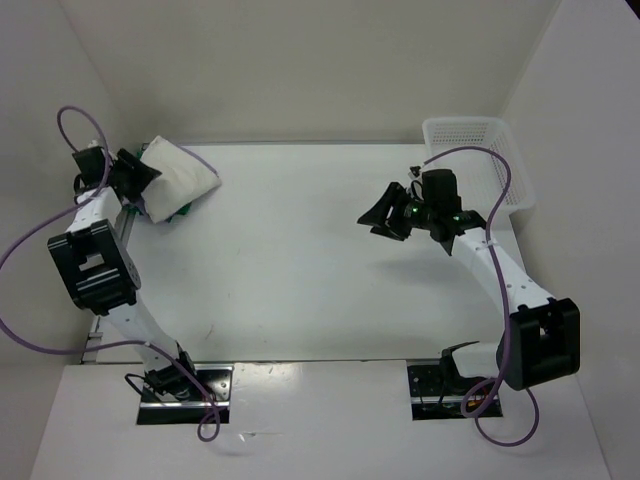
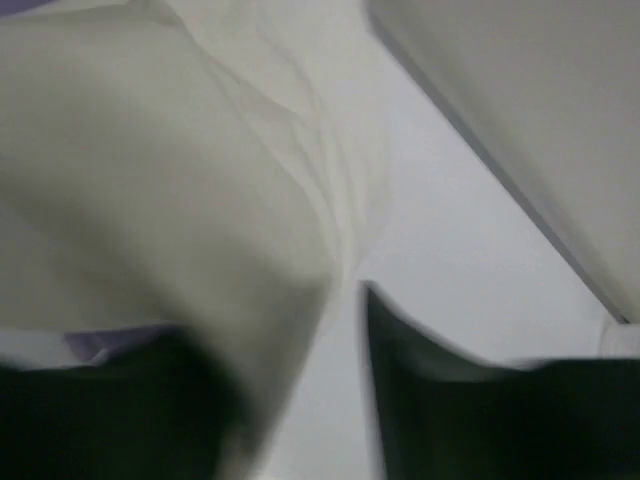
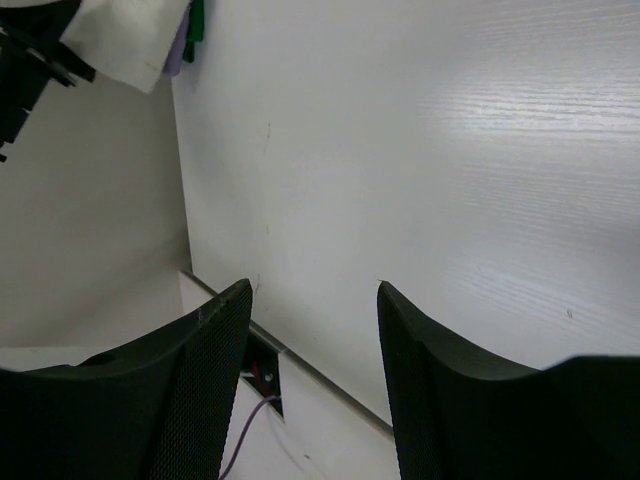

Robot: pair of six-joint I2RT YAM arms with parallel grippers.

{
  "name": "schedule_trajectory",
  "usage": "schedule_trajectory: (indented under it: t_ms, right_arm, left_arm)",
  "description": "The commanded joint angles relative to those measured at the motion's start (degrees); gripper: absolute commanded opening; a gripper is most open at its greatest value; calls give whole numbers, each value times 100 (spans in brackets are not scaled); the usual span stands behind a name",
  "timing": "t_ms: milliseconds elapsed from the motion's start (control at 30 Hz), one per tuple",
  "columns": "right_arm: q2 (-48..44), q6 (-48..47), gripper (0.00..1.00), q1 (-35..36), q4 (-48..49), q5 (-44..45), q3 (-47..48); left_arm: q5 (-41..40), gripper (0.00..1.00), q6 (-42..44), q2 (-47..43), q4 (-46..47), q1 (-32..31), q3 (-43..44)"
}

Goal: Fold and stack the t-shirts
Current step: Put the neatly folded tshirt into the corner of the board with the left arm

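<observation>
**A:** Start at the near edge. What's closest?

**B:** Two dark base plates (image 1: 185,385) bolted to the white wood-grain worktop (image 1: 300,270), one per arm. A thin purple cable (image 1: 30,340) trails off the left arm and past the worktop's left edge.

**A:** And further in?

**B:** The right claw (image 1: 392,215) hangs over the right half of the worktop, about midway back. Its black fingers (image 3: 430,380) are about half open with nothing between them, and its camera sees mostly bare surface below.

**A:** Where are the shirts?

**B:** Piled in the far left corner. The folded cream-white cloth t-shirt (image 1: 182,170) lies on top. A sliver of the bright green cloth t-shirt (image 3: 197,22) and an edge of the lavender-purple cloth t-shirt (image 3: 178,48) peek out beneath it on the near side.

**A:** Is the left arm on them?

**B:** The left claw (image 1: 128,172) is right against the pile's left side. Its own view is blurred: the fingers sit partway apart, and a cream fold drapes over the left one. The other finger (image 2: 480,400) stands just clear of the cloth, so I see no pinch.

**A:** Anything else at the back?

**B:** A white plastic lattice basket (image 1: 462,121) sits in the far right corner. The right arm's purple cable (image 1: 500,170) loops across it.
</observation>
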Motion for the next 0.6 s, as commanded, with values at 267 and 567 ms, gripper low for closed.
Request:
schedule_trajectory:
  t_ms: [267, 567]
  right_arm:
    - [-194, -313, 60, -34, -86, -440, -201]
    - [-300, -313, 87, -34, -164, -213, -333]
  left_arm:
    - [-955, 100, -593, -1018, 334, 555, -1386]
    - [-1889, 100, -1226, -2968, -54, 555, -3088]
